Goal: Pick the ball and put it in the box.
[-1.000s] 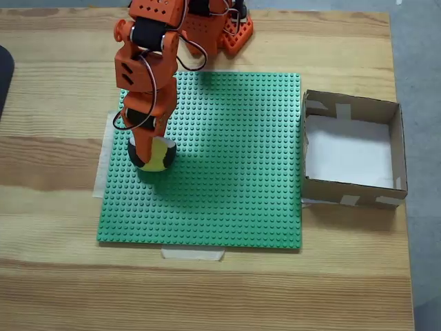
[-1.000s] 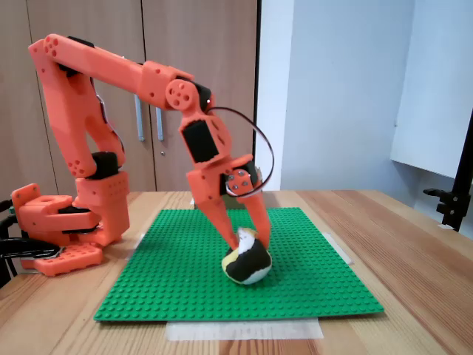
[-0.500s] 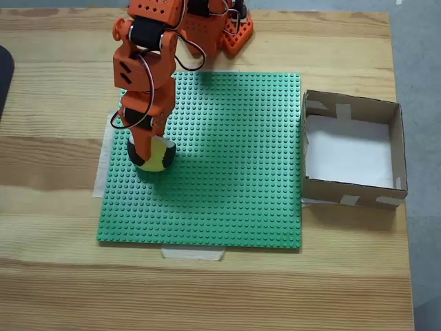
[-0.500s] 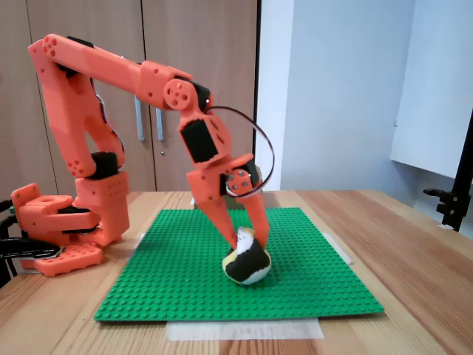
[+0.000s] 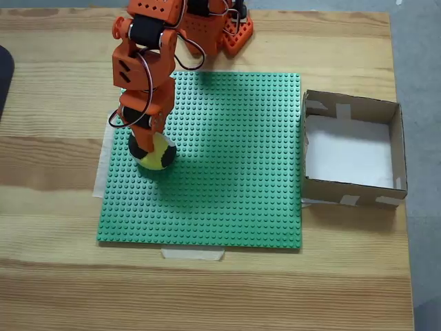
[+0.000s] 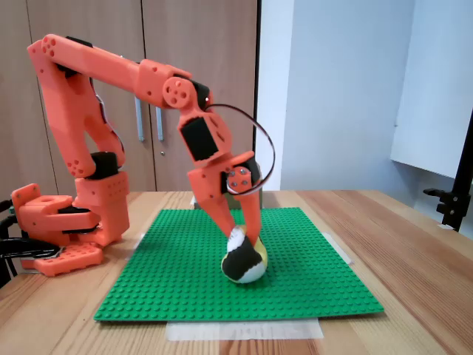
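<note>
The ball point(image 5: 156, 153), with yellow, black and white patches, sits on the left part of the green studded baseplate point(image 5: 227, 172). My orange gripper point(image 5: 148, 141) points down onto it. In the side fixed view the two fingertips point(image 6: 255, 238) pinch the top of the ball point(image 6: 244, 265), so the gripper point(image 6: 245, 242) is shut on it. The ball's underside is at or just above the baseplate point(image 6: 295, 281); I cannot tell which. The box point(image 5: 396, 148), brown cardboard with a white floor and pale tape strips, stands open just off the baseplate's right edge in the top fixed view.
The arm's orange base point(image 5: 207, 21) is mounted at the table's far edge, and at the left in the side view point(image 6: 63, 233). Tape strips hold the baseplate to the wooden table point(image 5: 207, 289). A dark object point(image 5: 3, 76) lies at the left edge.
The fingers have closed further on the ball's top. The ball has turned, showing more black and white from the side. The gripper has shifted slightly toward the base.
</note>
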Controlling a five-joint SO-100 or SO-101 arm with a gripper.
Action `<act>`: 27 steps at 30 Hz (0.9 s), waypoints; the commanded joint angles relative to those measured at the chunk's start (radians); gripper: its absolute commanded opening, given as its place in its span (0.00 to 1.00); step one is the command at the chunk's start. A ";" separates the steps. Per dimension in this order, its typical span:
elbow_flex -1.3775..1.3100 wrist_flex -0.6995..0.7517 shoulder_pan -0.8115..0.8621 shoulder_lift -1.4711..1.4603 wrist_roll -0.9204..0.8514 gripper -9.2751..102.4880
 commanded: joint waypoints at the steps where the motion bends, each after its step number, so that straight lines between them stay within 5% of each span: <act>1: -0.012 -0.009 0.006 0.055 0.012 0.08; 27: -0.325 0.144 -0.064 0.057 -0.025 0.08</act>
